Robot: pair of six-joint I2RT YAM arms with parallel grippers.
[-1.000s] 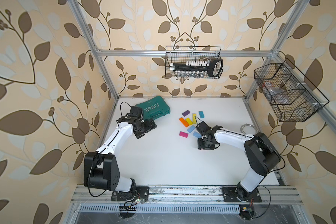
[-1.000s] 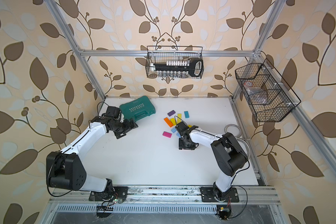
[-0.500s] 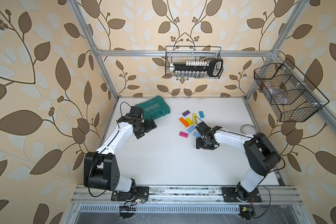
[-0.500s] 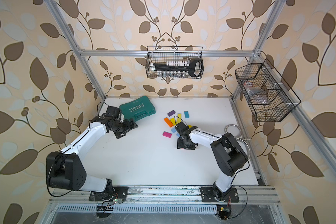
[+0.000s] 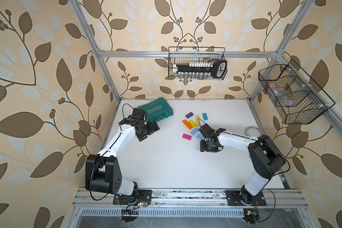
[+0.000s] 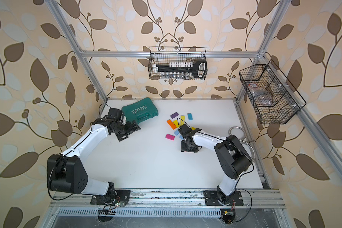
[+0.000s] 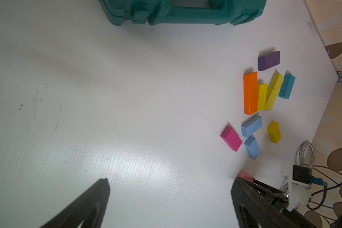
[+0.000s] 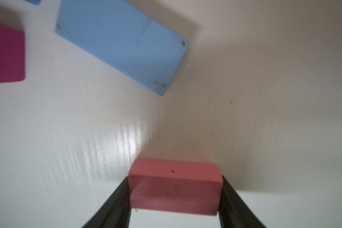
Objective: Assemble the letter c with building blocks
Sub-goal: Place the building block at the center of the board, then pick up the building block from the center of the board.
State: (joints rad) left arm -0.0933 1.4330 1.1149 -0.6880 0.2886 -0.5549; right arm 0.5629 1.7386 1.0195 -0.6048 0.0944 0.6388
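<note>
Leaf-papered walls close in a white worktop [image 5: 166,167], bare across its front half, with nothing on it yet that reads as a C.

The right hand [image 8: 175,197] is clamped on the pink block [image 8: 174,169]. Its 2 fingers press the block's 2 short ends, so the block's long axis runs straight across the gap from finger to finger. Whether the block rests on the worktop or hangs just above it, I cannot tell.

The loose blocks lie in a scatter toward the back wall:
- A blue block [image 5: 199,136] is just beside the hand.
- A 2nd blue one [image 5: 194,130] and the magenta block [image 5: 187,136] are near it.
- The orange block [image 5: 186,124], 2 yellow ones, a purple and a teal lie further back.
- A 3rd yellow shows only in the left wrist view.

The open worktop lies the other way, toward the front and the middle.

That is the relation the placing turns on, by my reading. The pink block has to go away from the scatter, and its long axis follows the wrist's turn, so the wrist sets how it lies.

The left hand [image 7: 170,183] has its fingers wide apart and holds nothing. It hovers by the green case [image 5: 156,111], well apart from every block. The right arm is much the nearer to the blocks.
</note>
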